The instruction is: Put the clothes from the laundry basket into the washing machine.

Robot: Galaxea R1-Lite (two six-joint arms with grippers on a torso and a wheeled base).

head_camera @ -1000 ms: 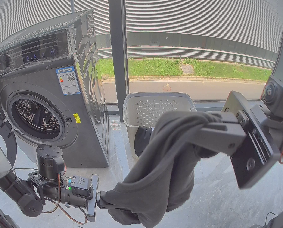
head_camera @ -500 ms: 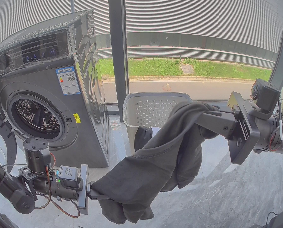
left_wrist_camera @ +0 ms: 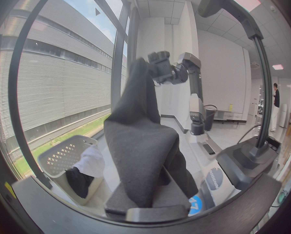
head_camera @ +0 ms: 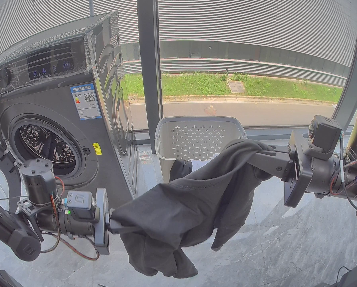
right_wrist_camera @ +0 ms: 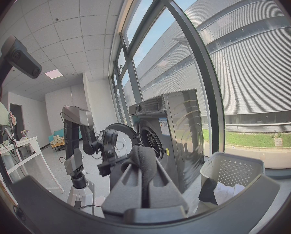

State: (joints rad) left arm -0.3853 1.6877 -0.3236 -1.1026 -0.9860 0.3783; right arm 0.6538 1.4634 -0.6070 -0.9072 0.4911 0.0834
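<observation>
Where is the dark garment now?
In the head view, the dark garment hangs between the left gripper and right gripper, in front of the laundry basket.

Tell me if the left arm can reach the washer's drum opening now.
Probably yes: the door is open, nothing blocks the drum opening, but the dark garment ties left pincer to right pincer.

I can read no word clearly. On the front of the washing machine (head_camera: 110,112) there is a white and blue label (head_camera: 85,101) with a square code, and lower a small yellow sticker (head_camera: 97,148). The control panel (head_camera: 46,66) shows lit symbols.
</observation>
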